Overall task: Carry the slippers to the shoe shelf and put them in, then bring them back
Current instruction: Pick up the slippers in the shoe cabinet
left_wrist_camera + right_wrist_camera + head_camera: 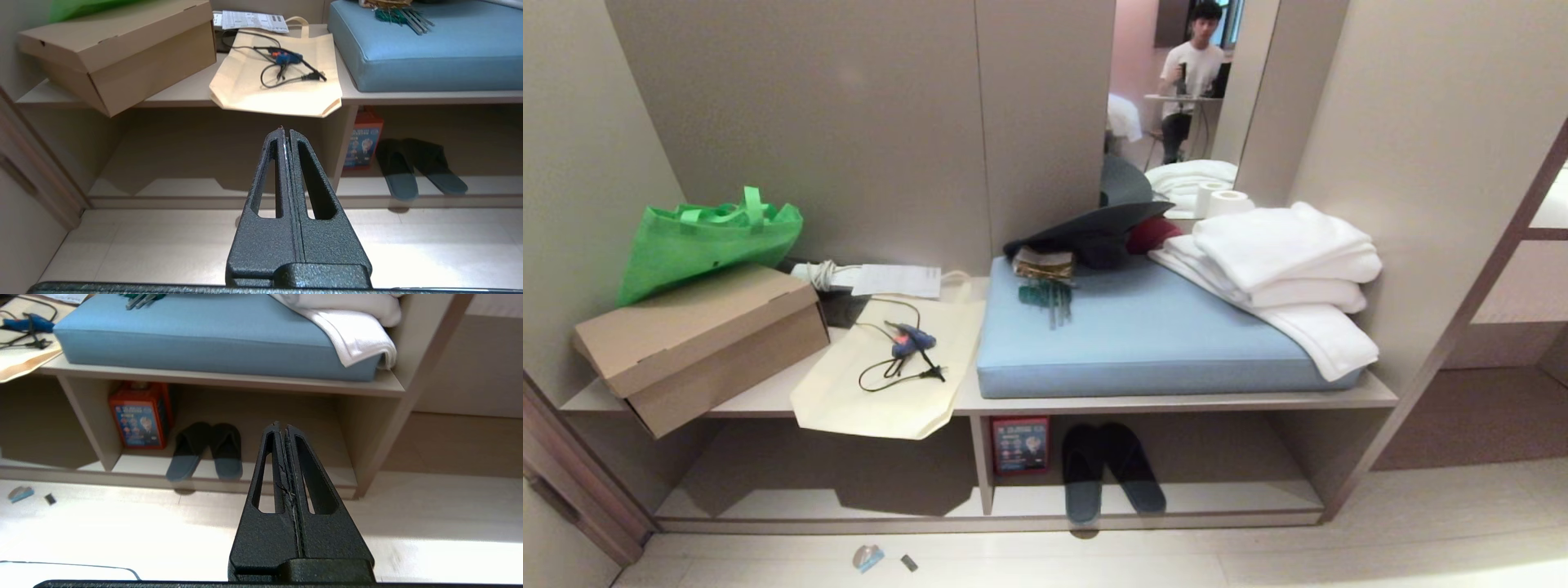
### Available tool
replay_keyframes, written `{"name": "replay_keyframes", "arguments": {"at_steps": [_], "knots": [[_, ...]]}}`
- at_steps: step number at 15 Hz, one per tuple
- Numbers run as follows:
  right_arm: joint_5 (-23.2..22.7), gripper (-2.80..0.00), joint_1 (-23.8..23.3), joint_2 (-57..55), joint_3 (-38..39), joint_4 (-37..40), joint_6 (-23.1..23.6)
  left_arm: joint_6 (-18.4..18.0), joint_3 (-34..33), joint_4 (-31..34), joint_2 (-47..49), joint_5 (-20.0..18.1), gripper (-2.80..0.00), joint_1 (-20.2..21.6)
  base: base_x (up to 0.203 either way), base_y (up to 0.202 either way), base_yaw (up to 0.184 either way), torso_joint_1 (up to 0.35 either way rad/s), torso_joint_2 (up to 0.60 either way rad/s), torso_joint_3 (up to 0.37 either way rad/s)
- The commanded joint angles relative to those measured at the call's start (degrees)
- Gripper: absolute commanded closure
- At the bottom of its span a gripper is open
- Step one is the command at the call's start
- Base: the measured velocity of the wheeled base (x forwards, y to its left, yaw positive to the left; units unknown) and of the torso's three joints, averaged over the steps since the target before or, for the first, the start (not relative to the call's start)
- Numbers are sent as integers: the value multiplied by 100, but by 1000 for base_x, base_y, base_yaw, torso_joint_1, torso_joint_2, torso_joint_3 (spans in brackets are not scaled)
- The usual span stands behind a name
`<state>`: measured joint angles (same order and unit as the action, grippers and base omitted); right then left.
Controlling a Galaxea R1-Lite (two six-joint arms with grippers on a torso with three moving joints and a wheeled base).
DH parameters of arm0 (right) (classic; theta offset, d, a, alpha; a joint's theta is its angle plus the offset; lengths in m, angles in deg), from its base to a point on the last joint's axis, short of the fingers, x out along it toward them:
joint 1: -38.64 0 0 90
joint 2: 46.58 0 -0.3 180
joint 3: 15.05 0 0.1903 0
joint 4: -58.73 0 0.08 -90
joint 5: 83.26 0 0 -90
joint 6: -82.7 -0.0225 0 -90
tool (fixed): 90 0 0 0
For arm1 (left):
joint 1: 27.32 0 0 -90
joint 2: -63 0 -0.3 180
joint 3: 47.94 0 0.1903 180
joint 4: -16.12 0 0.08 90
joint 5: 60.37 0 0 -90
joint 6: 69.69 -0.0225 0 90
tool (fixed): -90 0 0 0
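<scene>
While both pincers wait, the slippers (1111,472) lie in the shoe shelf (1241,500);
left pincer (286,132) and right pincer (282,426) pressed closed, empty, well apart from them.

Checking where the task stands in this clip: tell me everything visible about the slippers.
The slippers are a dark grey, soft-looking pair with closed toes and flat insoles. They lie side by side, soles down, on the pale base of the shoe shelf, in its right compartment beside a red box, toes inward. The heels reach the front edge, the left one slightly over it. Nothing grips them.
</scene>
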<state>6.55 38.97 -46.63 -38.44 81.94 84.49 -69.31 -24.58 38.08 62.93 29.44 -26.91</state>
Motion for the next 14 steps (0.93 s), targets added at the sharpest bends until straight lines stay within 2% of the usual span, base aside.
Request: {"name": "replay_keyframes", "arguments": {"at_steps": [1,8,14], "knots": [[1,0,2,-4,2,-2,-3,-3,-44,0,7,1,0,2,196,0,-1,2,-1,4],[1,0,2,-4,2,-2,5,0,-45,0,7,1,0,2,180,0,-1,4,6,2],[1,0,2,-4,2,-2,14,-1,-44,0,7,1,0,2,0,0,0,0,0,0]]}}
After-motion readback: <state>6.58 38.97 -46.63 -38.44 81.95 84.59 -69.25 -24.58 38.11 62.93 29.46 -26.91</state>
